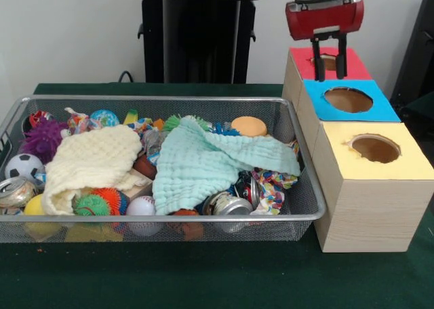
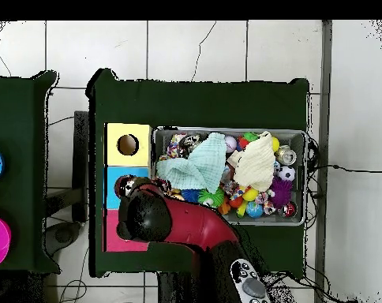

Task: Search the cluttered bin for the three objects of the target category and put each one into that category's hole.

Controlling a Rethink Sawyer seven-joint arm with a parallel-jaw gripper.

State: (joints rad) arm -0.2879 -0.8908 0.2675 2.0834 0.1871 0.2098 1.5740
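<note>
Three holed boxes stand in a row beside the bin [image 1: 298, 217], and the gripper [image 1: 329, 57] hangs right over the blue box, its two dark fingers [image 1: 317, 59] pointing down a little apart with nothing between them. Next toward the camera from the red box come the blue box [image 1: 386, 109] and the yellow box [image 1: 413, 163]. Off to its side, the bin holds a mint cloth [image 1: 196, 163], a cream cloth [image 1: 91, 160], balls, cans and small toys; which of them belong to the target category cannot be told.
</note>
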